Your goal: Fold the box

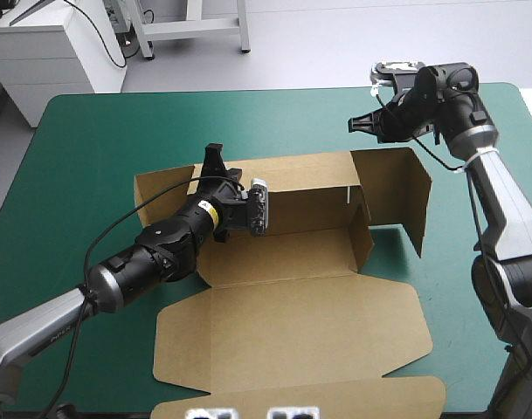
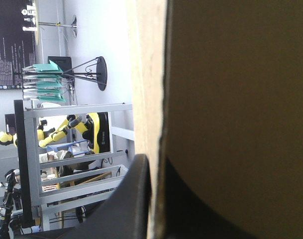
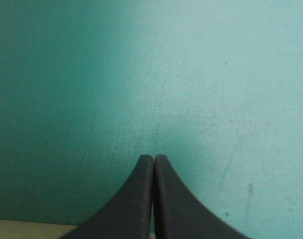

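Note:
The brown box (image 1: 292, 253) lies mid-table with its back wall and right wall raised and its lid flat toward the front edge. My left gripper (image 1: 215, 157) is at the box's back wall, left of its middle, shut on the upright wall there. In the left wrist view the board's edge (image 2: 156, 74) runs between the black fingers (image 2: 131, 199). My right gripper (image 1: 360, 125) hovers beyond the box's right wall, apart from it. Its fingers are shut on nothing (image 3: 154, 158) and point at the teal-green cover (image 3: 191, 74).
The lid (image 1: 292, 332) and its front flap (image 1: 300, 397) reach the table's front edge. Teal-green cover (image 1: 73, 175) stretches left of the box and along the far edge. A sliver of brown board (image 3: 22, 230) shows beside the right gripper's base.

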Motion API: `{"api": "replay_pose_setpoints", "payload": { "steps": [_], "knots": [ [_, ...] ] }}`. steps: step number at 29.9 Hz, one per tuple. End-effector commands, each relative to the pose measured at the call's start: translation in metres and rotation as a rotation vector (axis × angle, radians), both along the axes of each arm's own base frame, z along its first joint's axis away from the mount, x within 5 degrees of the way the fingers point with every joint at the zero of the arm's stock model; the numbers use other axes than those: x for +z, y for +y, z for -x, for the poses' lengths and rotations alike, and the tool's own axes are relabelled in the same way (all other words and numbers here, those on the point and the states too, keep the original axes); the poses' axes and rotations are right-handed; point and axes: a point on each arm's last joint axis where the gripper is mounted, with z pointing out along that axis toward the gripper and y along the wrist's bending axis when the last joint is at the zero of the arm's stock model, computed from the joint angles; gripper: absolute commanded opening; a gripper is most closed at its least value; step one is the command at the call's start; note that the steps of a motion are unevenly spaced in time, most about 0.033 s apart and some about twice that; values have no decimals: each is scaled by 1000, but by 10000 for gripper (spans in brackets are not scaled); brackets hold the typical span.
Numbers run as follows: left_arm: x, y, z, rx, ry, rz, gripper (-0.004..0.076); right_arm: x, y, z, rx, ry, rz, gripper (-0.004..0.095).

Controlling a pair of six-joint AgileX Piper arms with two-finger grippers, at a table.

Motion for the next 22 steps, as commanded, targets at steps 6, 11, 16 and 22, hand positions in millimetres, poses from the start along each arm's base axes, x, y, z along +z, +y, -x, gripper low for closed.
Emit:
{"api": "replay_pose_setpoints", "payload": {
  "steps": [6,11,16,22],
  "knots": [
    [16,2,7,37,-34,28,-9,3,1,5,20,62,-21,-18],
    [15,10,5,116,-26,3,-8,7,6,10,63,69,-76,-18],
    [14,11,5,131,-26,-3,-8,5,11,17,88,95,-133,-18],
    [14,11,5,130,-25,0,-8,-4,8,33,123,139,-102,-18]
  ]
}}
